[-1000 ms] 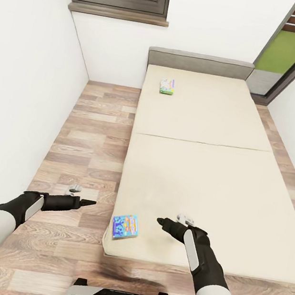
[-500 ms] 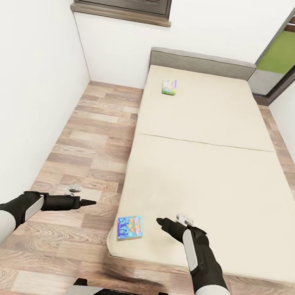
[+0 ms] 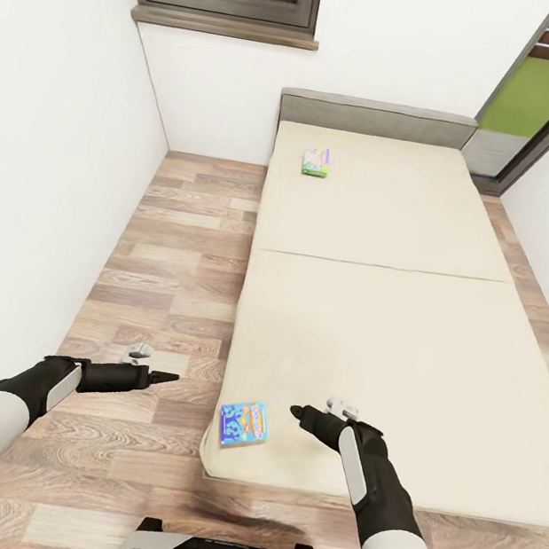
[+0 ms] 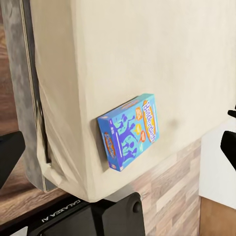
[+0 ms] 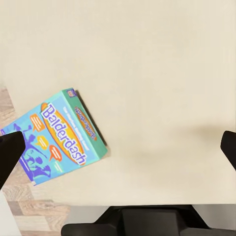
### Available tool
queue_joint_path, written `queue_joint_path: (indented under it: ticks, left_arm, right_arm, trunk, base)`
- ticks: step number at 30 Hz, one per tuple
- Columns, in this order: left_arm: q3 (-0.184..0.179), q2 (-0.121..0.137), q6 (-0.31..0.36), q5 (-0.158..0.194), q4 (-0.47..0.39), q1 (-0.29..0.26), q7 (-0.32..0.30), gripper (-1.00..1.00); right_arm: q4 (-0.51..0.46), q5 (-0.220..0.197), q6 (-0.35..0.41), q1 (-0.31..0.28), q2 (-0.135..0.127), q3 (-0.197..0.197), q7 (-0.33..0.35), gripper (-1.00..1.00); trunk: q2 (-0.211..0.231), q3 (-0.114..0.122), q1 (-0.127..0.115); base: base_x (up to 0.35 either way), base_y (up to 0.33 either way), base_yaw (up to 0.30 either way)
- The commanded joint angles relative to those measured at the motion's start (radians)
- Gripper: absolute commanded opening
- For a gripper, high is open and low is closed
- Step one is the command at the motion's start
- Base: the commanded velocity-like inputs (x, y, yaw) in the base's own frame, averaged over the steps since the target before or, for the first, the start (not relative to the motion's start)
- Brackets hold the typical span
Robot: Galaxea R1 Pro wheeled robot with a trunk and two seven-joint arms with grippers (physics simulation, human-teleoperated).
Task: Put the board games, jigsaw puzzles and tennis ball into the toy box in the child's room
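Right gripper (image 3: 295, 411): hangs over the near end of the bed (image 3: 405, 352), empty. Its wrist view shows a dark fingertip at each side edge with the blue game and mattress between, so the jaws stand wide apart. Left gripper (image 3: 168, 376): hangs over the floor (image 3: 181, 240) just off the bed's edge, holding nothing; the fingers read as a single dark point from the head, and whether they are parted cannot be told.

Blue game (image 3: 242, 422): lies flat at the bed's near corner, between the two grippers and touching neither, one corner close to the mattress edge. Second game (image 3: 315, 161): lies far up the bed near the headboard (image 3: 377, 117), well apart from both arms.

Risk, as a judgement: the blue game is thin and flat on soft mattress, so a grasp from above may slip off or press it in. A sideways nudge could push it off the corner onto the floor.

Pose: both forearms reach forward and low, roughly level, fingers turned inward toward each other.
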Motion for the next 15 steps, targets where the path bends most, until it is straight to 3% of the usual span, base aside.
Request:
queue_joint_path:
  ticks: [1, 15]
  left_arm:
    - [-0.004, 0.001, 0.010, 0.009, 0.000, 0.000, -0.001, 1.00]
    - [-0.003, 0.002, 0.010, 0.009, 0.000, 0.000, 0.000, 1.00]
  right_arm:
    - [-0.001, -0.001, 0.005, 0.000, 0.001, -0.004, 0.002, 1.00]
    - [0.004, 0.001, 0.004, 0.000, 0.010, -0.002, -0.017, 1.00]
  trunk:
    - [-0.002, -0.002, 0.001]
    - [-0.002, -0.020, 0.001]
  base:
    - [0.000, 0.002, 0.000]
    - [0.000, 0.000, 0.000]
